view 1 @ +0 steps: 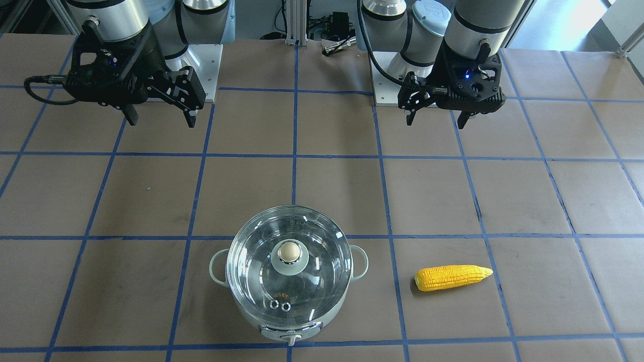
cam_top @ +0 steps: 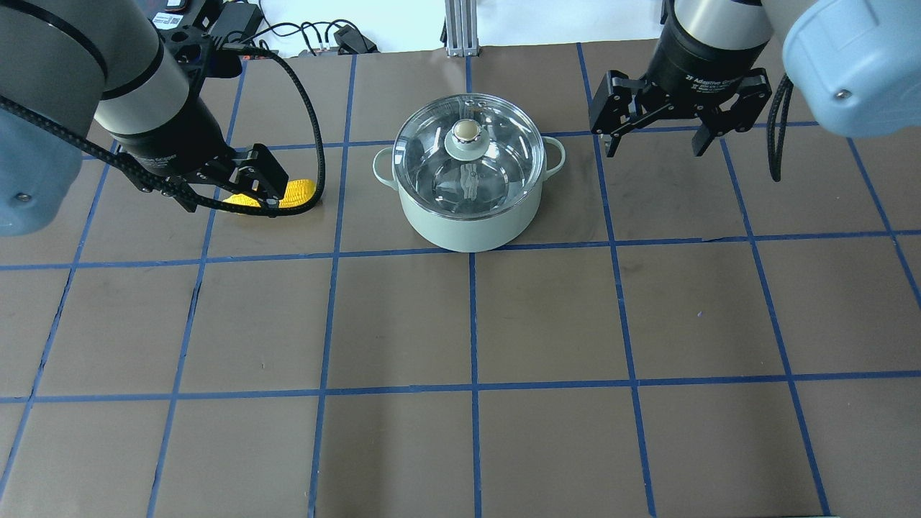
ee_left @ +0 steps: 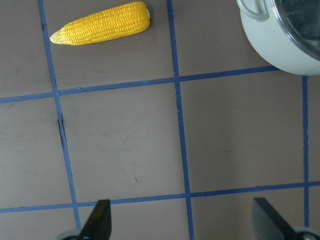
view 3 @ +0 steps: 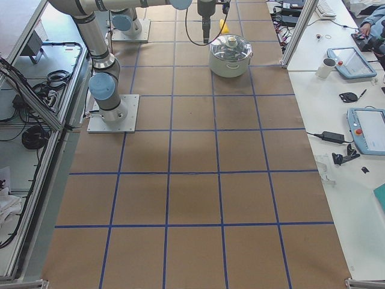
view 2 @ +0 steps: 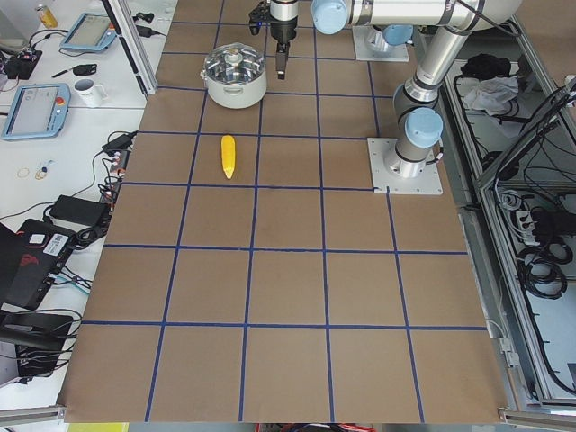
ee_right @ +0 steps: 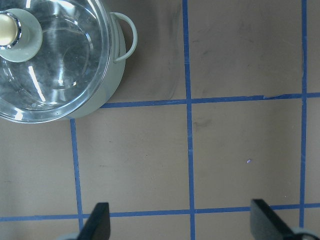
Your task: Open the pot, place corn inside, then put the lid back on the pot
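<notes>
The pot point(cam_top: 468, 219) stands at the far middle of the table with the glass lid point(cam_top: 500, 162) on it; its beige knob point(cam_top: 466, 130) is upright. The corn point(view 1: 453, 277) lies flat on the table beside the pot, on my left side. In the overhead view the corn point(cam_top: 298, 194) is partly hidden behind my left gripper point(cam_top: 229, 205). That gripper is open and empty, raised above the table short of the corn point(ee_left: 102, 25). My right gripper point(cam_top: 656, 147) is open and empty, raised to the right of the pot, apart from it. The right wrist view shows the lid point(ee_right: 55, 60) at top left.
The table is brown paper with a blue tape grid point(cam_top: 473, 316). The arm bases point(view 1: 198, 65) sit at the robot's edge. Side benches with tablets and cables point(view 2: 36, 108) lie beyond the table's far edge.
</notes>
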